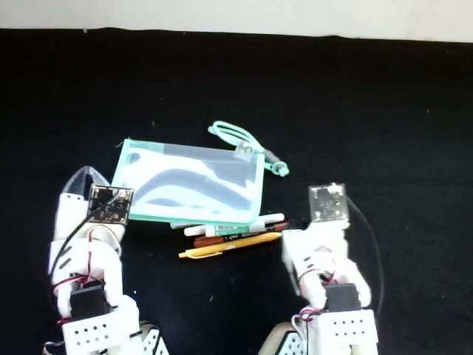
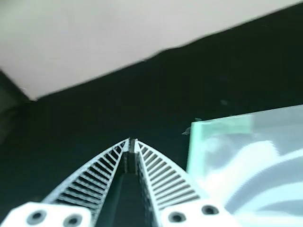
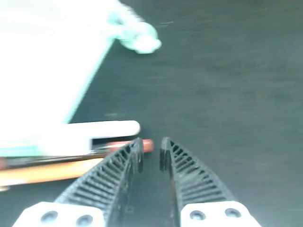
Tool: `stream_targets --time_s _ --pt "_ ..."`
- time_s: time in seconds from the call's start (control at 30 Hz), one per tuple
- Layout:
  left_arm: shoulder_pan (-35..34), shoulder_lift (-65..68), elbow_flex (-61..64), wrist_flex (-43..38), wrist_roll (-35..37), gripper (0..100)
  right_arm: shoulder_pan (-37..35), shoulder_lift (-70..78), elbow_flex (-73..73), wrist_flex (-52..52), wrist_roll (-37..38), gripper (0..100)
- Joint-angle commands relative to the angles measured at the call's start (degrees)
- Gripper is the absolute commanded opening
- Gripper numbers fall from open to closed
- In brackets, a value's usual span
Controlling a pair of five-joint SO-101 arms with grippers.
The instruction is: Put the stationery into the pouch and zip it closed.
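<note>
High view: the pouch (image 1: 191, 185) lies flat mid-desk (image 1: 384, 111), with its cord (image 1: 235, 134) looped toward the far edge. The pens (image 1: 233, 240) are bundled along the pouch's near side. The left arm (image 1: 89, 259) is folded at the near-left and the right arm (image 1: 325, 266) at the near-right.

Left wrist view: the left gripper (image 2: 131, 142) is clenched, tips touching and empty, just beside a corner of the pouch.

Right wrist view: the right gripper (image 3: 151, 151) is slightly parted and empty, just beside the pens' ends.

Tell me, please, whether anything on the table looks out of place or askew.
Nothing looks spilled or damaged. The pouch lies slightly askew on the table, and the pens are bunched in a loose, uneven stack against its near edge, outside it.
</note>
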Motion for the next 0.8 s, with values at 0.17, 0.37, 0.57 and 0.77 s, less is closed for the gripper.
stream_targets --time_s 0.17,0.37,0.57,0.77 --pt "0.9 1.3 -32.9 6.9 -3.1 1 5.0 6.0 -47.7 26.0 11.1 18.6" --pt "7.4 22.7 -66.2 17.3 -3.1 1 -1.1 27.6 -83.3 40.5 11.0 27.6" --pt "8.4 59.5 -94.9 32.0 -3.1 1 -8.0 56.1 -107.6 44.3 10.9 27.6" --pt "6.6 90.2 -107.1 58.5 -3.3 1 -7.3 83.0 -116.3 44.8 10.8 25.9"
